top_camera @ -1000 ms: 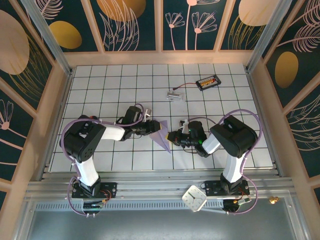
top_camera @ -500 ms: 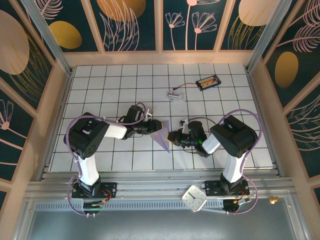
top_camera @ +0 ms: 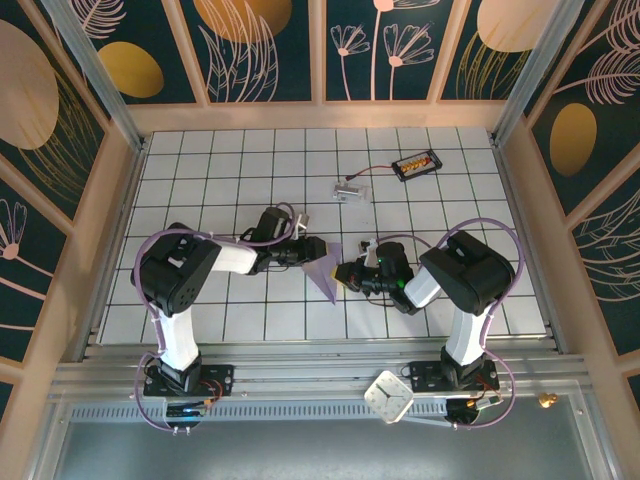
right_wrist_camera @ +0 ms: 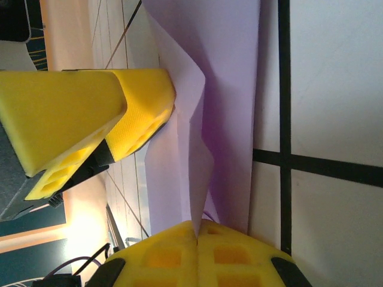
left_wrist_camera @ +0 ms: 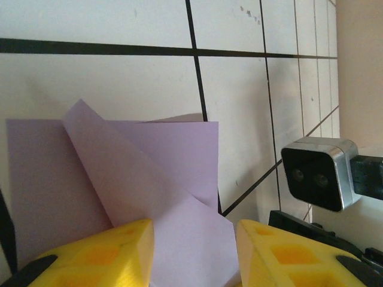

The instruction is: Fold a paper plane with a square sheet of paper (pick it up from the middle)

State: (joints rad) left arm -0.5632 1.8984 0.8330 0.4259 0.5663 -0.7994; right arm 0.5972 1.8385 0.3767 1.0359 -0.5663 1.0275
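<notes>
Right gripper [right_wrist_camera: 196,232] has its fingers pressed together on one edge of the paper plane [right_wrist_camera: 230,72] (well, half a plane so far, a lavender sheet with a few folds in it), down at the bottom of its wrist view. In the top view, the paper lies just below the middle of the frame on the white tiled table [top_camera: 200,170], squeezed between the two grippers. Left gripper [left_wrist_camera: 194,239] sits on the paper's left side with its fingers spread, a raised flap lying between them. It doesn't look like it's pinching anything.

What could go wrong from here, probably:
- The paper is thin. If the left one shoves or drags the flap while the right one has the edge clamped, it will likely crumple or tear.
- The right pinch looks to be right at the edge, so a sideways tug could pull the sheet free.
- Pressing off the crease line would give a crooked wing.
- The grippers are close together, so they might bump.
</notes>
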